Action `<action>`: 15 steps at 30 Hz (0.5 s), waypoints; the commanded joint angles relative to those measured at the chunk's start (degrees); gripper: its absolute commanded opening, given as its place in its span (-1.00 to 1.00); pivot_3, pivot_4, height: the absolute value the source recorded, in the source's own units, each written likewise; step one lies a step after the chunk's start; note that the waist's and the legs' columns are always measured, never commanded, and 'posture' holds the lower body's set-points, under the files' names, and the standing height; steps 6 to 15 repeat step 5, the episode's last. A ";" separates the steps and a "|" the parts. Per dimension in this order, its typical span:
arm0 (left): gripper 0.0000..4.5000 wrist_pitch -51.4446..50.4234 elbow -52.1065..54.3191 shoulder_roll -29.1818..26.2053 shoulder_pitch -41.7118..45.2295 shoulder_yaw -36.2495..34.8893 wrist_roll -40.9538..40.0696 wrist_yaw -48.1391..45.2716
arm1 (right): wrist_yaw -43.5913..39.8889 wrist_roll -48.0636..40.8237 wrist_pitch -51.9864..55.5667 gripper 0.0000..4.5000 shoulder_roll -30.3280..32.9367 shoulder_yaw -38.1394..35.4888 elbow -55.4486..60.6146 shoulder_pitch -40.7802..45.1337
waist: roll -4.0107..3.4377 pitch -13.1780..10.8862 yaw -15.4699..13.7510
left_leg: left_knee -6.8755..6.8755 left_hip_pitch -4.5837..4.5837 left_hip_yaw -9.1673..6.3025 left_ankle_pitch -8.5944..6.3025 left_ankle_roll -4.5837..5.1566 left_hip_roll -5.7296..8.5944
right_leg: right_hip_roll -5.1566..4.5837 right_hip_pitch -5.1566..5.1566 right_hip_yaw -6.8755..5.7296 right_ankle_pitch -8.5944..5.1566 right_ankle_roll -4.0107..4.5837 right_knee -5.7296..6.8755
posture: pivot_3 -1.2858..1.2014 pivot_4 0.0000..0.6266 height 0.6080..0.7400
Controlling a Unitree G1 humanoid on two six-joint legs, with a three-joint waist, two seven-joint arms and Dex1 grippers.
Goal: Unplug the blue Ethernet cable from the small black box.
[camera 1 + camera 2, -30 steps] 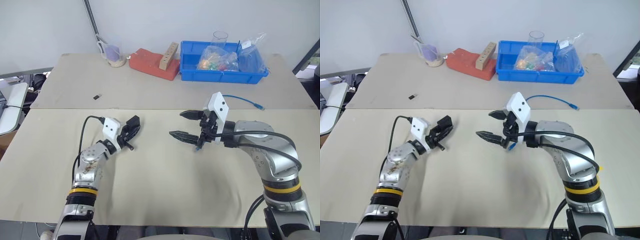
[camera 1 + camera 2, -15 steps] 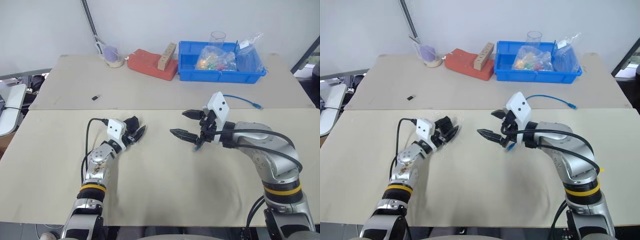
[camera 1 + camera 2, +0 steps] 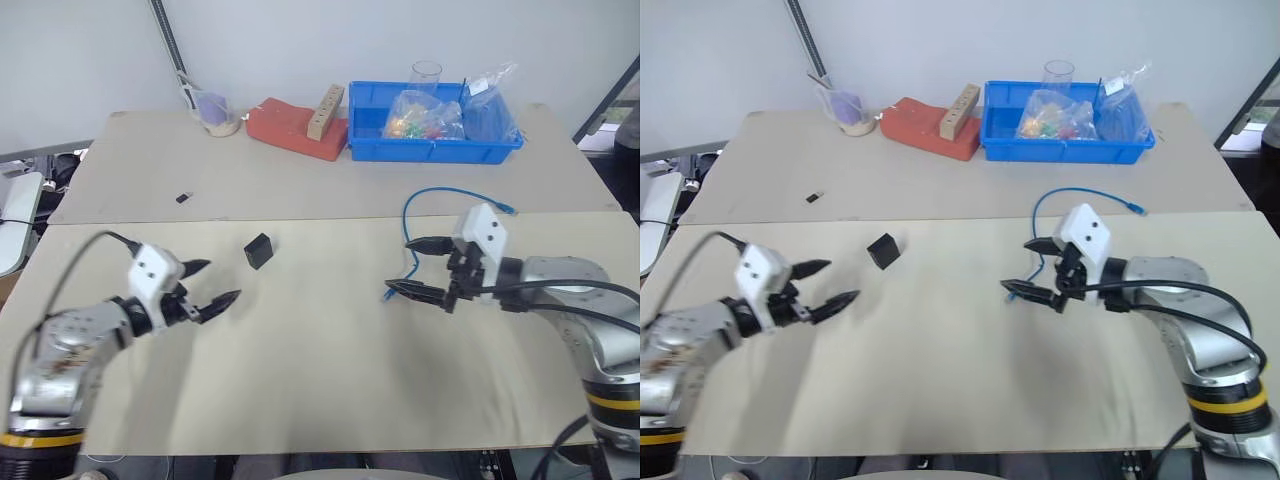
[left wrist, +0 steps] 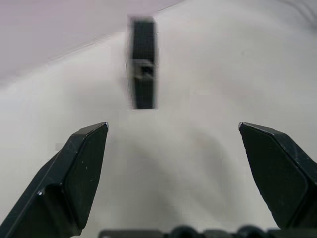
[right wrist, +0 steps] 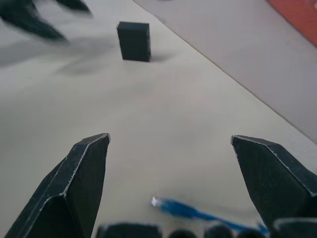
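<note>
The small black box (image 3: 259, 250) sits alone on the near tabletop (image 3: 320, 390), standing upright on one end, with no cord in it. The blue cable (image 3: 440, 195) lies well apart from it on the robot's right — it loops from a clear plug (image 3: 511, 211) on the far tabletop, curves round and runs down to its other end just under the right gripper (image 3: 417, 268).

The right gripper hovers above the tabletop with its jaws wide and nothing between them; in the right wrist view the cable's near end (image 5: 185, 210) lies below the gap, not touched by either finger (image 5: 74, 183). The left gripper (image 3: 213, 284) hangs near the box, on the robot's left of it, jaws also spread wide and empty. In the left wrist view the box (image 4: 142, 62) stands ahead of the open fingers (image 4: 74, 173), a small socket facing them.

At the back of the far tabletop stand a blue bin (image 3: 430, 150) holding plastic bags, an orange-red block (image 3: 290, 125) and a small cup (image 3: 212, 112). A tiny dark piece (image 3: 183, 198) lies by itself.
</note>
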State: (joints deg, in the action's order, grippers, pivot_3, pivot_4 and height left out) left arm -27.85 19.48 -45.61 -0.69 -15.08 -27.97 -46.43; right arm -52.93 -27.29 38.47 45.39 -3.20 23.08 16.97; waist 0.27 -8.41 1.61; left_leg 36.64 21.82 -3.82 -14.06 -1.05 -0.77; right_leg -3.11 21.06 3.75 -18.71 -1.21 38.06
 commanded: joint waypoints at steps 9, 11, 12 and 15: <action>0.99 -7.15 6.80 -3.16 2.55 -4.82 -5.32 0.84 | -2.24 -1.15 -3.93 0.95 1.36 -3.56 -0.42 -2.04 | -0.02 -0.02 -0.32 | -0.01 -0.06 0.22 -0.01 0.00 0.02 | 0.04 -0.07 0.01 -0.01 -0.01 -0.02 | 0.03 -0.52 1.00; 0.99 -7.15 6.80 -3.16 2.55 -4.82 -5.32 0.84 | -2.24 -1.15 -3.93 0.95 1.36 -3.56 -0.42 -2.04 | -0.02 -0.02 -0.32 | -0.01 -0.06 0.22 -0.01 0.00 0.02 | 0.04 -0.07 0.01 -0.01 -0.01 -0.02 | 0.03 -0.52 1.00; 0.99 -7.15 6.80 -3.16 2.55 -4.82 -5.32 0.84 | -2.24 -1.15 -3.93 0.95 1.36 -3.56 -0.42 -2.04 | -0.02 -0.02 -0.32 | -0.01 -0.06 0.22 -0.01 0.00 0.02 | 0.04 -0.07 0.01 -0.01 -0.01 -0.02 | 0.03 -0.52 1.00; 0.99 -7.15 6.80 -3.16 2.55 -4.82 -5.32 0.84 | -2.24 -1.15 -3.93 0.95 1.36 -3.56 -0.42 -2.04 | -0.02 -0.02 -0.32 | -0.01 -0.06 0.22 -0.01 0.00 0.02 | 0.04 -0.07 0.01 -0.01 -0.01 -0.02 | 0.03 -0.52 1.00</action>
